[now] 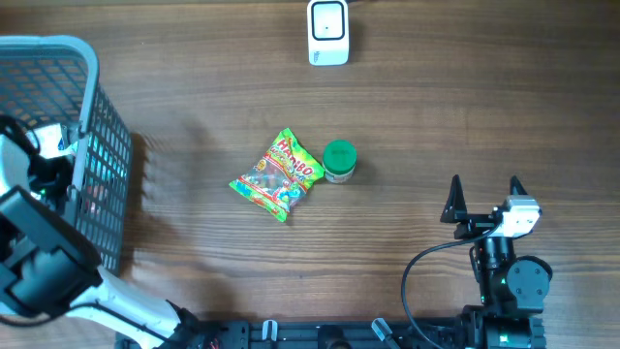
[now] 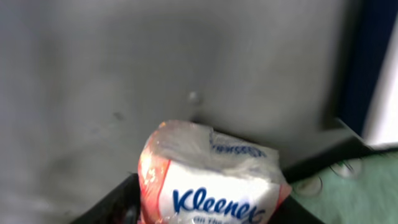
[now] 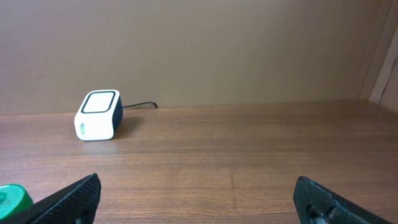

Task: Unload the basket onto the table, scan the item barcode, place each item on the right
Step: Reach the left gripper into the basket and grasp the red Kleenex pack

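You are working the put-down step: the left tool is sitting inside the basket with the tissue pack between its fingers; whether it is still clamping, you cannot tell. The right tool is standing apart, empty. Next, you are needing to let go of the pack in the basket.

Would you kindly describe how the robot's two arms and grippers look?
The right arm is black, with a white block at the wrist and a looping black cable. Its right gripper has two slim, pointed black fingers. The left arm joins a white tubular link to boxy black housings; the left gripper looks black too.
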Action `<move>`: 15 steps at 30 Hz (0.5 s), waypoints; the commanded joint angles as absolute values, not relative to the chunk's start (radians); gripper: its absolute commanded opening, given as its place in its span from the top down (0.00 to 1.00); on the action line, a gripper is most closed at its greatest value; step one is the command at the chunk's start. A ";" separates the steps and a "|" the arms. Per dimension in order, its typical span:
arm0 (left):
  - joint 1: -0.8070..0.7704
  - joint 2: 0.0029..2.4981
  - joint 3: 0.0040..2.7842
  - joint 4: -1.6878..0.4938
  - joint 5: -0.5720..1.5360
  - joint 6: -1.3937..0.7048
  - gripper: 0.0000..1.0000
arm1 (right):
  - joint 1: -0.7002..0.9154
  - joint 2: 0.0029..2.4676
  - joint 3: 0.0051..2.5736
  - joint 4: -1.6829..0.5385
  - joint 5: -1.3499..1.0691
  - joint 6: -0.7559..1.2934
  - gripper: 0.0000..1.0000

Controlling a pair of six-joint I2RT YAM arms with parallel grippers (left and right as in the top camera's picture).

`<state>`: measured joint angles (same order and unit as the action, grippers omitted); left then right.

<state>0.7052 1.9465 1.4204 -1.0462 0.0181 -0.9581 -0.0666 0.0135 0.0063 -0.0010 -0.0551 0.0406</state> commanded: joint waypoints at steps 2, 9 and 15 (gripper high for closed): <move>0.754 1.705 1.535 -1.142 -0.012 -0.879 0.45 | -0.063 0.009 0.005 0.001 -0.046 0.053 0.00; 0.761 1.457 1.567 -1.160 -0.027 -0.822 0.43 | -0.063 0.009 0.005 0.001 -0.046 0.053 0.00; 0.762 1.415 1.550 -1.207 -0.143 -0.823 0.00 | -0.063 0.009 0.005 0.001 -0.046 0.053 0.00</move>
<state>0.7597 1.3952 1.5620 -1.1816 -0.0685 -0.8387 -0.0666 0.0135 0.0063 -0.0006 -0.0547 0.0406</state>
